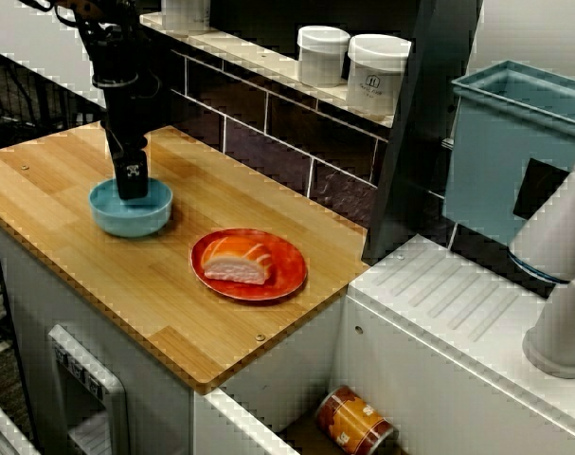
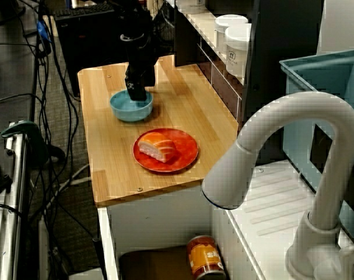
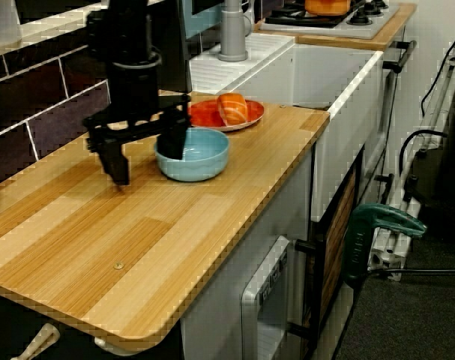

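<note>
- Gripper [image 3: 146, 166] points straight down at the blue bowl [image 3: 201, 157]. In the low side view I read it as spread wide, astride the bowl's rim.
- One finger [image 3: 119, 163] stands outside the bowl, over the wooden table [image 3: 175, 240]; the other is down inside the bowl.
- I cannot tell whether either finger touches the rim or the bowl floor.
- From above, the gripper [image 1: 133, 180] hides much of the bowl's [image 1: 126, 216] inside.
- Bowl sits upright on the table, away from the tiled wall side.
- Red plate [image 1: 289, 275] lies near the bowl, not touching it, closer to the sink end of the table.
- Salmon nigiri [image 1: 238, 261] lies on the plate.
- Two white jars [image 1: 378, 74] stand on the ledge behind the table.
- Orange can [image 1: 355, 422] lies on its side below table level.
</note>
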Robot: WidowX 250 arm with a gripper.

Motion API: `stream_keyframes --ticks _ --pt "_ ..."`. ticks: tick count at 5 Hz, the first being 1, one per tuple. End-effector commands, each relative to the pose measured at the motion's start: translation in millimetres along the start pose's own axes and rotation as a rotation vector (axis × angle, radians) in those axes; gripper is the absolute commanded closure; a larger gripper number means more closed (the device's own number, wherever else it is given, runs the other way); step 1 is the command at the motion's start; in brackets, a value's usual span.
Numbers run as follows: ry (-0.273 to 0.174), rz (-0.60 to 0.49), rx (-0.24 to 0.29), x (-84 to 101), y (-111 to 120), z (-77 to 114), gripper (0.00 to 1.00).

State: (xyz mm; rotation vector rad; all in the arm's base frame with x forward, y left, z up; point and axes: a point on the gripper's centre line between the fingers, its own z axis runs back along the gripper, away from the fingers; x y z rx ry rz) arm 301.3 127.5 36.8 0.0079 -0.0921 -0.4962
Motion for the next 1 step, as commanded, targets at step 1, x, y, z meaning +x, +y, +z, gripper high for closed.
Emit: stream_keyframes --ticks 1 --pt "-0.052 0.022 0.078 -8.8 44.8 28.5 0.00"
